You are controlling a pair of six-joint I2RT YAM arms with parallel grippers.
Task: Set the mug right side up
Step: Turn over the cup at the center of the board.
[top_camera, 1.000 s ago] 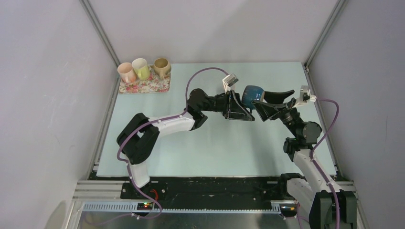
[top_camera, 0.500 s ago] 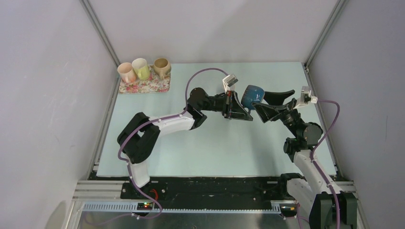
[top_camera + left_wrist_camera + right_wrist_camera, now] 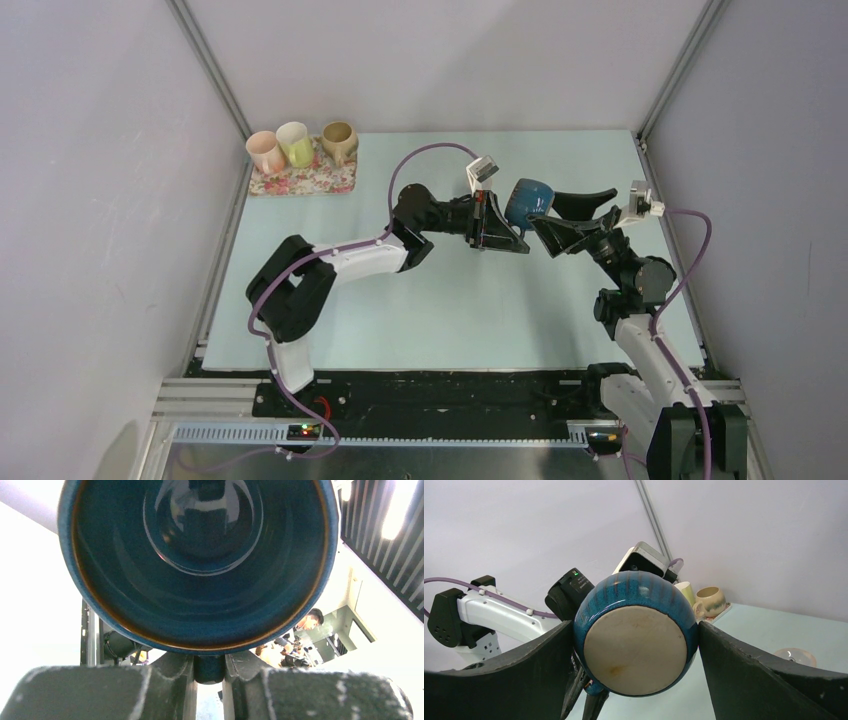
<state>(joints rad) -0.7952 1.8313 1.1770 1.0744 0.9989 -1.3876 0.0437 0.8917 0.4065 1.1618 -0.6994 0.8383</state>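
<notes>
The blue mug (image 3: 528, 203) hangs on its side above the middle of the table, between my two grippers. In the left wrist view its open mouth (image 3: 200, 555) fills the frame, and my left gripper (image 3: 208, 680) is shut on the handle (image 3: 208, 666) just below the rim. From above, the left gripper (image 3: 510, 228) meets the mug from the left. The mug's pale unglazed base (image 3: 636, 647) faces the right wrist camera. My right gripper (image 3: 634, 635) spans the mug's body, a wide black finger (image 3: 524, 665) pressed against each side. From above, the right gripper (image 3: 545, 210) comes in from the right.
Three pale mugs (image 3: 298, 145) stand on a floral mat (image 3: 300, 182) at the table's back left corner. A small pale dish (image 3: 794, 656) lies on the light blue table (image 3: 450, 310). Grey walls with metal posts close in the left, back and right sides.
My left gripper has closed onto the mug's handle. The right gripper and its wrist have stayed in place. The mug stays in the same place.
</notes>
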